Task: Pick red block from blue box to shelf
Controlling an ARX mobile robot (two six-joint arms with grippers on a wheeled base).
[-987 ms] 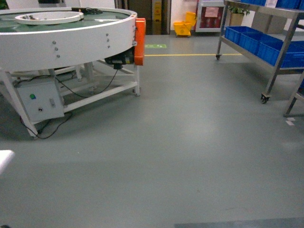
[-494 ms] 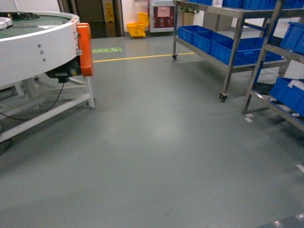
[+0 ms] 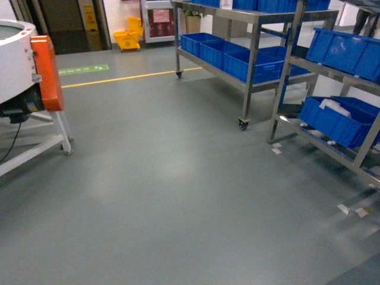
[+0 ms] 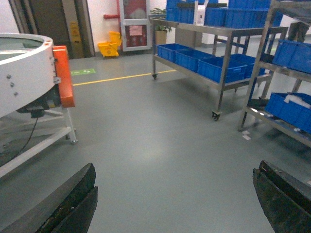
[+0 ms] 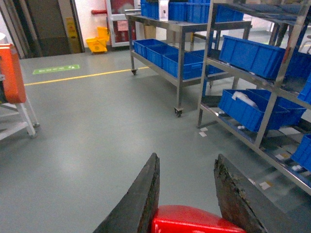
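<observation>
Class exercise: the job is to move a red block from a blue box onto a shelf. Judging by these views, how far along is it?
Done: the red block is already picked up, gripped between the right gripper fingers; no turquoise box is in view. In hand: the robot faces open floor with the shelf ahead on the right. The left gripper is open and empty. Left: reach the shelf and set the block down.
</observation>
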